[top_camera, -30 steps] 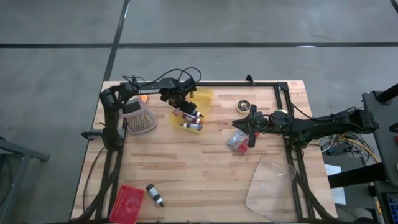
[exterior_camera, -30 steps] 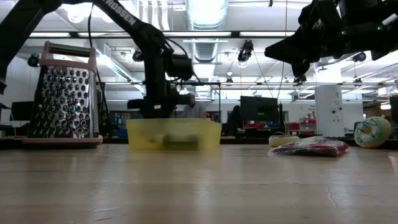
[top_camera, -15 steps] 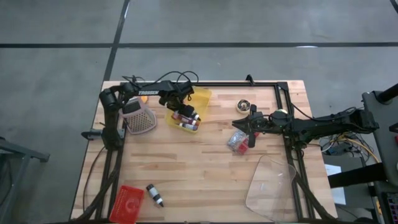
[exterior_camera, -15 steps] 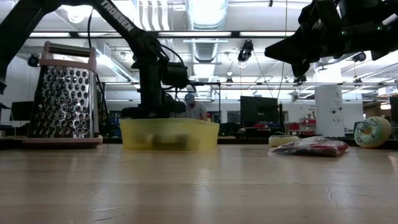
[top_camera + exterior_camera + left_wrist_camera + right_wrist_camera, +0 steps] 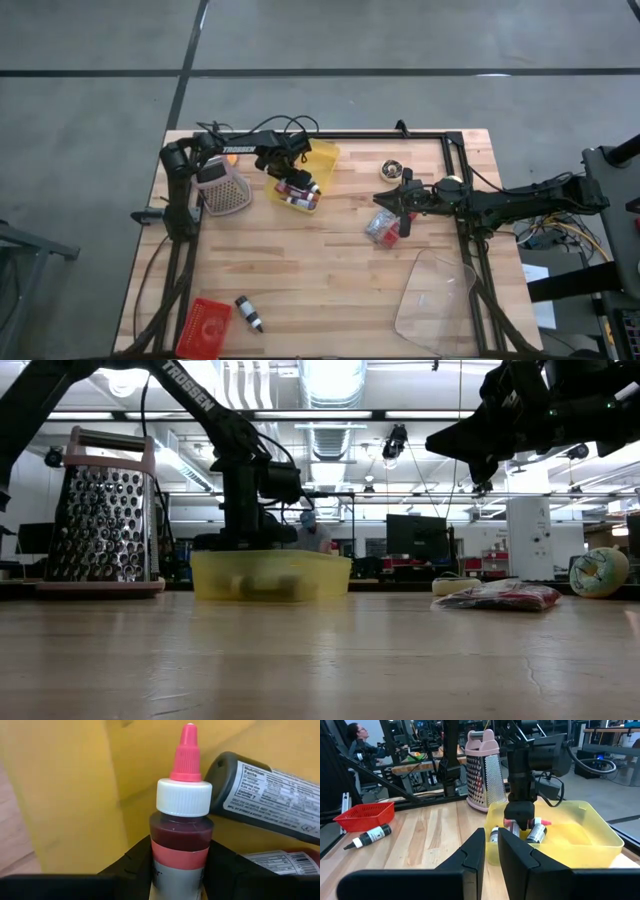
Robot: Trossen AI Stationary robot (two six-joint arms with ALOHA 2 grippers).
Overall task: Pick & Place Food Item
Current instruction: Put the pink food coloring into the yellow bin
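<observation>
A yellow bin point(image 5: 322, 158) stands at the table's far left with small bottles point(image 5: 302, 192) lying in it. My left gripper point(image 5: 290, 178) points down into the bin, shut on a small bottle point(image 5: 180, 845) of red liquid with a white cap and a pink tip. A dark bottle point(image 5: 270, 795) lies right beside it. My right gripper point(image 5: 400, 207) hangs level above the table's right half, shut and holding nothing, over a red-and-clear packet point(image 5: 380, 228). My left gripper pinches the red bottle's body point(image 5: 179, 862), just below the white cap, between its two fingers point(image 5: 131, 867), which come from above and lie across the bottle. The cap end point(image 5: 185, 795) sticks out past the fingers. Whether the bottle rests on the bin floor, I cannot tell.
A metal grater point(image 5: 222, 190) stands left of the bin. At the near left lie a red basket point(image 5: 203, 325) and a black bottle point(image 5: 248, 312). A clear plastic lid point(image 5: 435, 295) lies near right, a small round donut point(image 5: 391, 170) far right.
My left gripper has sunk a little into the yellow bin with the red bottle and drifted toward the table's left edge. The bin has slid slightly the same way.
</observation>
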